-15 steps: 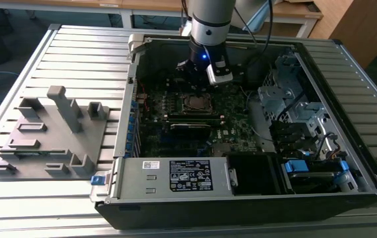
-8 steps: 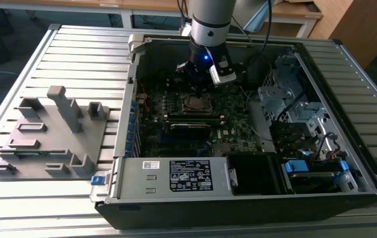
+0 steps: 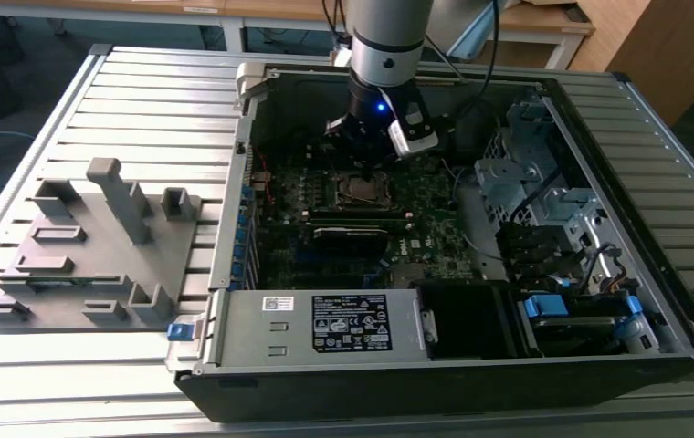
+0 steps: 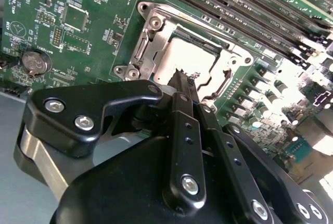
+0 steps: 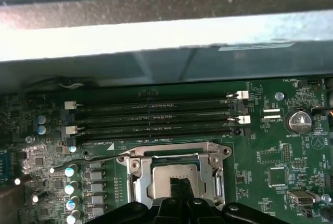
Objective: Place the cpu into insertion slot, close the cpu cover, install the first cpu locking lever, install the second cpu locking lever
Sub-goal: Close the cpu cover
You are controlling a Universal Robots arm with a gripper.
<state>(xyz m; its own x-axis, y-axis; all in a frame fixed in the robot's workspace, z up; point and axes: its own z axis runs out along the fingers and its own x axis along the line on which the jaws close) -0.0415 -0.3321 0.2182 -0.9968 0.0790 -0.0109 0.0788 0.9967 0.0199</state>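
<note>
Inside a robotics lab or test workshop: opened desktop computer case (image 3: 445, 397) laid flat on a slatted aluminium workbench (image 3: 140, 100), grey moulded fixture tray (image 3: 91, 265) alongside, wooden desks (image 3: 542, 20) behind, robot arm (image 3: 386, 41) reaching into it.

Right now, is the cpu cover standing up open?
No: in the first wrist view the cpu cover lies flat, with the cpu showing through its window.

In the second wrist view the gripper (image 4: 184, 79) hides one edge of the cpu cover (image 4: 160, 40) and cpu (image 4: 183, 57).
</note>
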